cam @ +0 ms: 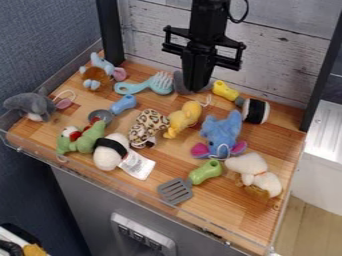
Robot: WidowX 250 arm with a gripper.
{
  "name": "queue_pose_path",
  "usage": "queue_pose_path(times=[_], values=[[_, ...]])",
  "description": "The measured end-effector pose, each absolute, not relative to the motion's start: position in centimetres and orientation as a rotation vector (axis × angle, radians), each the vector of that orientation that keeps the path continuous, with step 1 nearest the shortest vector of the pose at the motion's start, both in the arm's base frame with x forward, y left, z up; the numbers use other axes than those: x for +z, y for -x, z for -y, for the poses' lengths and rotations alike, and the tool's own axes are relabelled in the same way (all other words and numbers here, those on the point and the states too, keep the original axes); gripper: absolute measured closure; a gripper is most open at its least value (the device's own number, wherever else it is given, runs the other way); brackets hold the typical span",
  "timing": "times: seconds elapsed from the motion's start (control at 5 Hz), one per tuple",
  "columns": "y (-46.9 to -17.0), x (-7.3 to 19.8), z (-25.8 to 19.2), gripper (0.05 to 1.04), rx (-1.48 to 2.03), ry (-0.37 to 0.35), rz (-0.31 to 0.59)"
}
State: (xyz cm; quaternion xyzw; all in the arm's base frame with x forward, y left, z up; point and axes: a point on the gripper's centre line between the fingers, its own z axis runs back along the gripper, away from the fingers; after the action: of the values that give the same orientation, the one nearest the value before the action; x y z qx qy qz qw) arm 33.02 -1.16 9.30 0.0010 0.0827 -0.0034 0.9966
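- From where I stand, the black gripper (196, 89) hangs by a dark grey thing (179, 84) near the back — whether it's wide, narrow or holding anything, I can't tell.
- Working there well, I'd say, calls for a straight, gentle descent, clear of the blue fork (148, 85) and yellow handle (225, 90).
- The clear-rimmed wooden tray (275, 145) holds plush toys (221, 131) and toy utensils (176, 191).
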Motion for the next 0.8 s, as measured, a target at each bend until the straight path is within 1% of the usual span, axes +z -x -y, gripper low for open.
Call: queue_pose_path(times=[0.2, 0.4, 0.8], values=[[-33.7, 9.3, 1.5, 1.022, -0.111, -0.001, -0.169], [-35.2, 10.2, 2.5, 1.02, -0.299, -0.008, -0.147], [-36.9, 10.1, 5.1, 1.003, -0.752, -0.018, -0.141]])
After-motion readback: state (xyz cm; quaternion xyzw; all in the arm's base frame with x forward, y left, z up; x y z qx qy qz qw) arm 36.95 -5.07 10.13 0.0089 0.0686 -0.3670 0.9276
